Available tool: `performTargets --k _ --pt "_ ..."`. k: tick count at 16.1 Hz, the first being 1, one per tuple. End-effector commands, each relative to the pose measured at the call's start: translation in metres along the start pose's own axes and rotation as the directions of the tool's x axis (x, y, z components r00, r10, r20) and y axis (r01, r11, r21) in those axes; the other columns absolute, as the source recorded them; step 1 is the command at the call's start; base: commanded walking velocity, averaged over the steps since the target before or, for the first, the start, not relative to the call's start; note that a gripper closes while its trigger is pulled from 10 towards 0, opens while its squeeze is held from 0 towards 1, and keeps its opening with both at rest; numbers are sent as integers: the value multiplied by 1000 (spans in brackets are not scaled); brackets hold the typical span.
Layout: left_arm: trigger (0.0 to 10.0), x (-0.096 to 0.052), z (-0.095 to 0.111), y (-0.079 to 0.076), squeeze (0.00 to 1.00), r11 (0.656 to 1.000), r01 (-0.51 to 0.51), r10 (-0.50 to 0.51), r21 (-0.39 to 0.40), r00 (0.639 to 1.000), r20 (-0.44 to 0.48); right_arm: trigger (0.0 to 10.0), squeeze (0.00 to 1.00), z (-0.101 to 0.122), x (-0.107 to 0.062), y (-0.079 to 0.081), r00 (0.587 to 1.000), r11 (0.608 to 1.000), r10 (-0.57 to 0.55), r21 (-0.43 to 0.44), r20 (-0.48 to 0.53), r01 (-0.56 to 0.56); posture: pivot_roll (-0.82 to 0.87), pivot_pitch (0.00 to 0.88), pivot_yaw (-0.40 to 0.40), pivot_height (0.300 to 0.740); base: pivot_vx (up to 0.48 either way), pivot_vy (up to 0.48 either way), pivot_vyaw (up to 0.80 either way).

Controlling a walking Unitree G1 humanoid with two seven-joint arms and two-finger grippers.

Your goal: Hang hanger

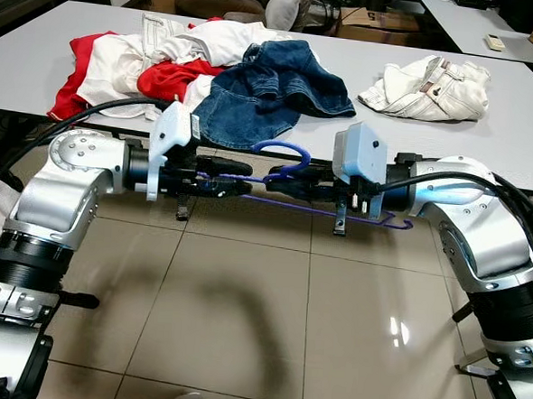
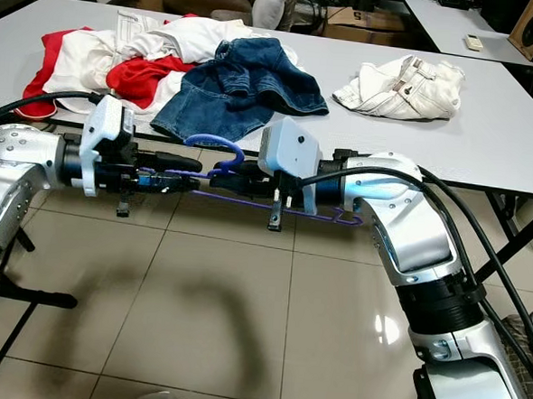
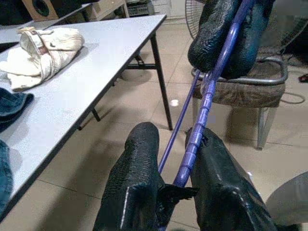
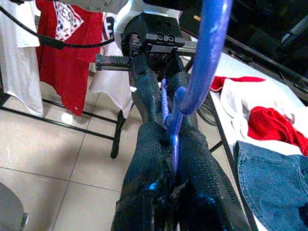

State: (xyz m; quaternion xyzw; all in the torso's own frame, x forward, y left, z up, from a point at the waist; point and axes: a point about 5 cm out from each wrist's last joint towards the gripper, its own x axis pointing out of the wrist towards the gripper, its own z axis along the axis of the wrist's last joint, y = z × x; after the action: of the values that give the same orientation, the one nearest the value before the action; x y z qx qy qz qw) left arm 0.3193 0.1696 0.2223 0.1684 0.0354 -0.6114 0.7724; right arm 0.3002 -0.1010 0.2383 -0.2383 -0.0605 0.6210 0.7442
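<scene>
Purple hanger (image 1: 286,178) held level above the tiled floor (image 1: 242,297), just in front of the table's (image 1: 487,141) near edge, hook curling up between the 2 grippers. Left gripper (image 1: 240,187) open around one end of the hanger, its fingers (image 3: 139,192) apart on either side of the purple wire. Right gripper (image 1: 276,184) clamped on the hanger near the hook, facing the left one, tips nearly touching. Behind, on the table: denim garment (image 1: 273,91), red and white clothes (image 1: 139,65), folded white garment (image 1: 427,87) well apart.

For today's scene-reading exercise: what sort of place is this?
Probably a workroom or lab used for laundry sorting: long grey tables, heaped clothes, and shirts on a garment rack.
</scene>
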Motion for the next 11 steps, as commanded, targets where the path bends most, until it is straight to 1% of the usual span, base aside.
performTargets --k 1,3,7,8,9,10,11 --pt "0 1 6 -2 0 999 37 -38 9 999 23 10000 0 13 -2 -5 999 998 -3 -57 34 5 -45 0 -1 740 0 0 0" --pt "0 2 2 -1 0 999 38 -38 17 999 -4 10000 0 12 -2 -5 999 998 -6 -58 34 8 -43 0 3 740 0 0 0" --pt "0 4 5 -1 0 998 66 -66 -1 998 20 10000 0 11 -2 -5 999 999 -11 -41 35 12 -47 0 9 740 0 0 0" --pt "0 3 7 -1 0 998 68 -68 -2 997 31 10000 129 10 -3 -6 999 1000 -12 5 41 12 -48 0 10 740 0 0 0" --pt "0 2 8 0 0 997 71 -71 -5 997 35 10000 937 10 -4 -6 999 1000 -13 24 45 12 -49 0 12 740 0 0 0" --pt "0 -1 8 0 0 997 73 -72 -4 997 28 10000 1000 10 -7 -7 999 1000 -8 27 46 6 -49 0 11 740 0 0 0" --pt "0 -4 7 1 0 997 73 -73 2 997 9 10000 1000 10 -14 -7 999 1000 -3 28 44 2 -51 0 11 740 0 0 0"
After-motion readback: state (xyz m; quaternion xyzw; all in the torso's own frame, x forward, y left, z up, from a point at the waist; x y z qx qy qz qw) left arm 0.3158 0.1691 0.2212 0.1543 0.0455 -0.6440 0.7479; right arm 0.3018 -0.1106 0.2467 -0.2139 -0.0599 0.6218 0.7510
